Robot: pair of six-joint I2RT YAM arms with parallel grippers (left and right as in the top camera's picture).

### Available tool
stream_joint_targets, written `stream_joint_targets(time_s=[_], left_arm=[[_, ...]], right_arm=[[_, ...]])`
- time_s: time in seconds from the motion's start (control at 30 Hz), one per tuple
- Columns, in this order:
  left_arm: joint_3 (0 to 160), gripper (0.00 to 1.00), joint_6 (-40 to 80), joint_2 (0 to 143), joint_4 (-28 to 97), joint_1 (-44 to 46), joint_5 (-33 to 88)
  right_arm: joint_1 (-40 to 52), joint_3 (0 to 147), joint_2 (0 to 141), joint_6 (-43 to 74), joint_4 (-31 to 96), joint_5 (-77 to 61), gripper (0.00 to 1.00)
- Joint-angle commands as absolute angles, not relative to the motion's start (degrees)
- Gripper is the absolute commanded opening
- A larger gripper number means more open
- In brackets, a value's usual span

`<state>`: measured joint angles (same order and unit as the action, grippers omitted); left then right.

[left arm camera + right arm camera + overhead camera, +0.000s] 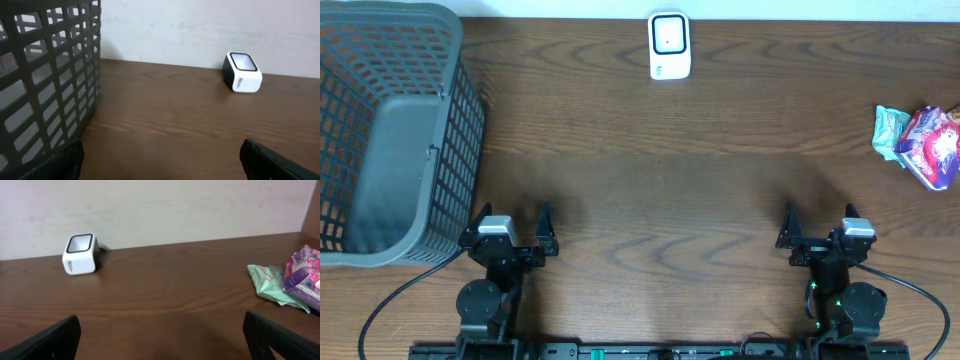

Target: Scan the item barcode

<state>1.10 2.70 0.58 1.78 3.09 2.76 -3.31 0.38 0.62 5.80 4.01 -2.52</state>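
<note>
The white barcode scanner (669,45) (242,72) (80,254) stands at the table's far edge, near the middle. Two items lie at the far right: a purple snack packet (932,145) (305,272) resting partly on a pale green packet (890,130) (272,282). My left gripper (512,218) (160,160) is raised at the front left, open, nothing between its fingers (55,162). At the front right my right gripper (819,215) (162,337) is likewise open and holds nothing. Both are far from the scanner and the packets.
A large grey plastic basket (390,130) (45,85) fills the left side, close beside the left gripper. Bare brown wood lies between the grippers and the scanner. A pale wall runs behind the table's far edge.
</note>
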Motion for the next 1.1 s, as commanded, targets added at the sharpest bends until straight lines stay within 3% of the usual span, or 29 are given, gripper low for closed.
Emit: stream_joint_targets(time_s=[0.0,1.07], left_arm=[[0.2,0.99,1.6,0.1,4.3,2.8,0.8],[0.2,0.99,-2.3,0.1,4.1,2.8,0.8]], right_arm=[[-3.4,0.3,0.3,5.3,4.3,-2.0,0.99],[-3.4,0.3,0.3,5.3,4.3,-2.0,0.99]])
